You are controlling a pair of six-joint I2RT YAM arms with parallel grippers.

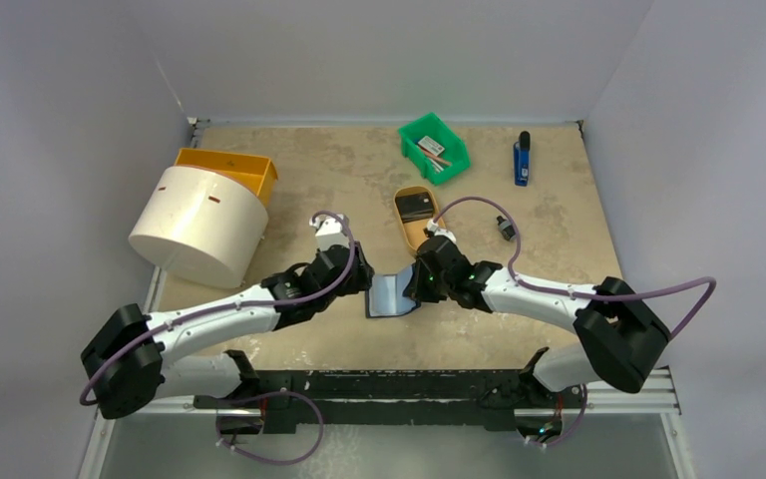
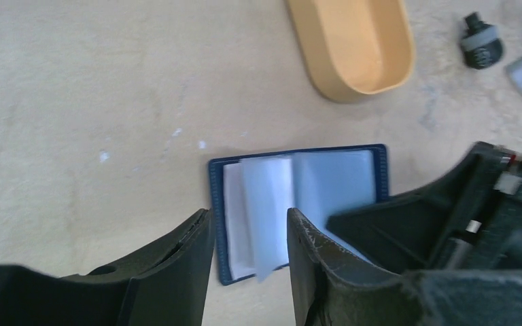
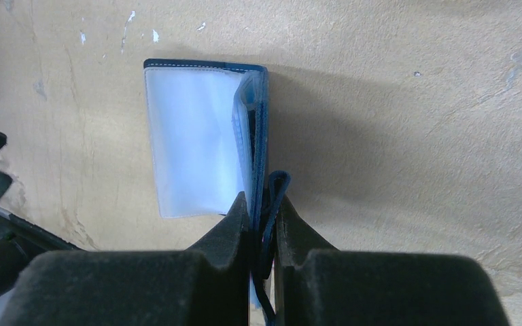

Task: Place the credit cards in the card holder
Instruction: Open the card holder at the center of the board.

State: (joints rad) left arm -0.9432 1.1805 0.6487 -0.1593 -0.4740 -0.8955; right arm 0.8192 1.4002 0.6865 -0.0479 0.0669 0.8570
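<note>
Card holder (image 1: 389, 297) lies unfolded on the surface (image 1: 319, 180), near-centre, btw the two grippers. Navy cover is down, pale clear sleeves (image 2: 265, 204) up. In the right wrist view one cover flap stands on edge, the rest lies flat. No card visible in the sleeves.

Right gripper (image 3: 262, 217): jaws clamped on the raised navy flap, w/ the snap tab looped btw them. Left gripper (image 2: 248, 227): jaws parted, still in the air by the back-left edge of the holder. No sleeve is in the gap yet, nothing pinched.

Step (my read): steadying and spreading the holder so a pocket can take a card. Neither gripper has a card, so the task looks early. To do it well:
- Right should hold the flap firm w/o lifting the holder off the surface.
- Left should take one sleeve only, low and gentle, so the pocket mouth gapes and the stack doesn't flip.
- Sleeves look thin & floppy, prob slip easily.

Pose: both arms reach fwd and inward from their bases, forearms low, wrists meeting over the holder, each from its own side. Grippers sit very near each other, so a bump is a risk.

Outward: tan oval tray (image 1: 411, 232) is just beyond the holder w/ a dark item in it. Green bin (image 1: 457, 150) is further back w/ flat items, maybe cards, too small to tell.
</note>
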